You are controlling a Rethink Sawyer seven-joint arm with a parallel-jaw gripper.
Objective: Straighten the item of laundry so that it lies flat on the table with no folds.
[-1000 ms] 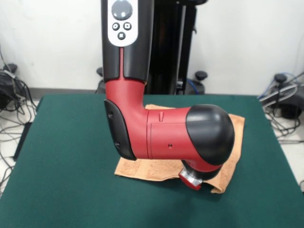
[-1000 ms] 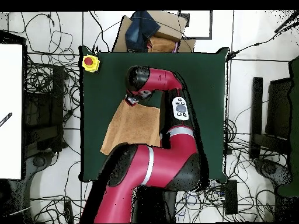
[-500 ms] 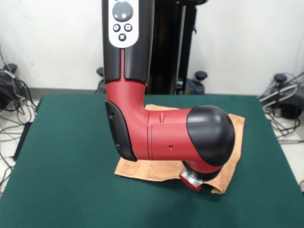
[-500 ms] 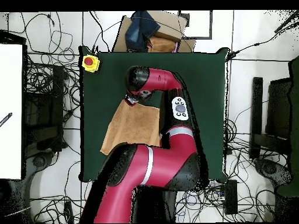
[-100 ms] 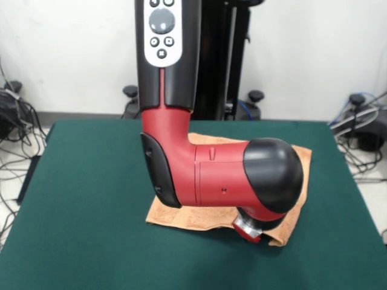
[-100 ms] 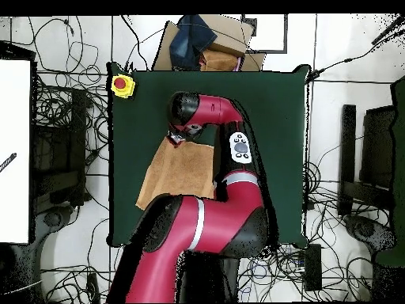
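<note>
gripper (image 5: 249, 232) sits low at one corner of the peach towel (image 5: 181, 216). can't tell claw state, arm hides it. rest of towel spreads behind it on green table (image 5: 78, 199)

Bright, even indoor light, soft shadow under the arm (image 5: 199, 175), perhaps slight blur overall.

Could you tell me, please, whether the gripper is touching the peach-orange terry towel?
Cannot tell. In the front view the gripper sits low over the peach-orange terry towel, but the arm hides its tip; the overhead view shows no plain contact or gap.
</note>
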